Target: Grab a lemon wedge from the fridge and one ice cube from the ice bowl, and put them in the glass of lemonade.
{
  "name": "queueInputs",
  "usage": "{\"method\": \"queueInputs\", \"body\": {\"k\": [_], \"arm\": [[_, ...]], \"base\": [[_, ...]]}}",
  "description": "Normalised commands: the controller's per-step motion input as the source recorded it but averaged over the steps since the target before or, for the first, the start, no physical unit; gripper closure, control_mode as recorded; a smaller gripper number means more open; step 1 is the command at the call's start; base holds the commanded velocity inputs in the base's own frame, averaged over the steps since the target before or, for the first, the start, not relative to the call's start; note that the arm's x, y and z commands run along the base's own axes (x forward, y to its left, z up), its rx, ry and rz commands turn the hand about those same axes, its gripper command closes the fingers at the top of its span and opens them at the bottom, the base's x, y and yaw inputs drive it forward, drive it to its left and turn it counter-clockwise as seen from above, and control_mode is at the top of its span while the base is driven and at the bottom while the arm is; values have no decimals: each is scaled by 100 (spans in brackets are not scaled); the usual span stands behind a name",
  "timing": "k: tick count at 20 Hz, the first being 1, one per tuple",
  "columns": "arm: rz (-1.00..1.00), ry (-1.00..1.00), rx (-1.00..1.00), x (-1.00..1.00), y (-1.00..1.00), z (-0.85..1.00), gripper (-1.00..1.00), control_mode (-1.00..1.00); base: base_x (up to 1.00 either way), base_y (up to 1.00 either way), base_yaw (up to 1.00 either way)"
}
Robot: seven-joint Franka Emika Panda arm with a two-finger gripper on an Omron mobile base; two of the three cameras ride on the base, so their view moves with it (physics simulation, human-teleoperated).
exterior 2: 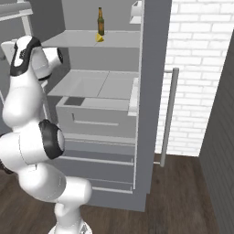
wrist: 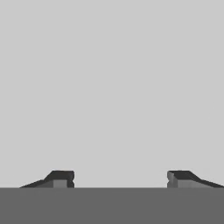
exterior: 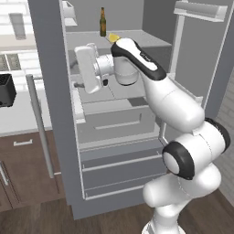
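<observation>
Hand view shows the gripper (wrist: 120,179) with its two dark fingertips (wrist: 61,178) spread wide apart and nothing between them, facing a plain pale grey surface that carries no edge or mark, so I cannot tell from it which part of the fridge the hand looks at.

From the left base view, the fridge (exterior: 48,91) stands with its doors swung open, and the arm reaches into the middle of the compartment, its white hand (exterior: 87,68) turned toward the left inner side, just above the middle shelf. The fingers themselves stick out to the left of the hand's body in this view. The arm's dark-banded link covers only a small lower part of the lemon wedge (exterior: 114,37), leaving most of it visible on the upper shelf just right of the brown bottle (exterior: 103,22).

Seen from the right base view, the wedge (exterior 2: 98,39) is whole and unobstructed: it sits at the front of the upper shelf, touching or just beside the foot of the bottle (exterior 2: 100,21). In that view the arm's upper links stand at the far left, and the hand is cut off behind them, so the gripper cannot be made out there.

The wedge lies one shelf above the hand and off to its right, well apart from the open fingertips. An open drawer (exterior 2: 93,116) juts forward below the middle shelf; its contents are not discernible.
</observation>
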Motion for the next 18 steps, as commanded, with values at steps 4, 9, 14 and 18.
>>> {"method": "queueInputs", "body": {"k": [4,9,14,18], "arm": [[0,0,0,-47,-58,2,-100,-100],[0,-3,0,-62,-100,3,-100,-100],[0,0,0,-55,-100,4,-100,-100],[0,0,-5,-63,-100,4,-100,-100]], "base": [[0,0,0],[0,0,0],[0,0,0],[0,0,0]]}}
